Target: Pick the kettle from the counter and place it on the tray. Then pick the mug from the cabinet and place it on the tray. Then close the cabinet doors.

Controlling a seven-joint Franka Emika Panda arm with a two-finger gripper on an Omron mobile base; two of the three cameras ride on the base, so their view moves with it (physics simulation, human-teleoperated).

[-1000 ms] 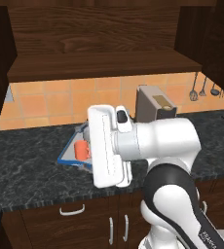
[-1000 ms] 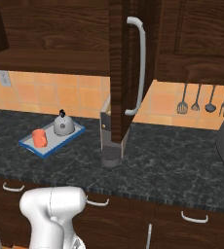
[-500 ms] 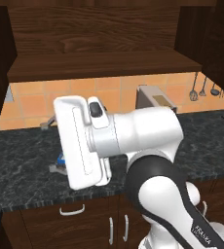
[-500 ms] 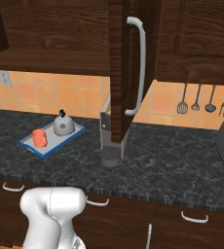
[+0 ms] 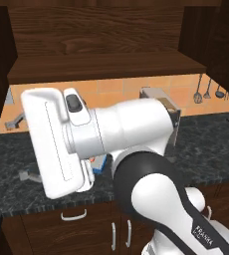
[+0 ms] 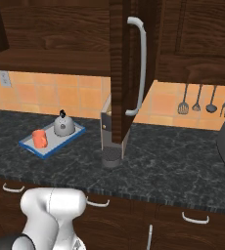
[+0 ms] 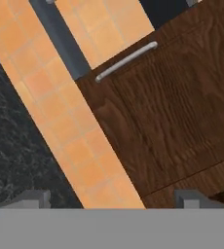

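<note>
Cabinet doors: one dark wood door (image 6: 118,73) stands open, edge-on above the counter (image 6: 173,161); its silver bar handle (image 6: 138,66) faces right.
Second door: the hand view looks at a door panel (image 7: 177,112) with its bar handle (image 7: 126,61), well apart from the gripper (image 7: 111,199).
Tray: the tray (image 6: 53,139) already carries the kettle (image 6: 63,124) and the mug (image 6: 39,138).
Claw: jaws stand wide apart, holding nothing.
Step in hand: probably closing the doors.
Advice: push flat on the panel near the handle side, slowly, and follow the swing.
</note>
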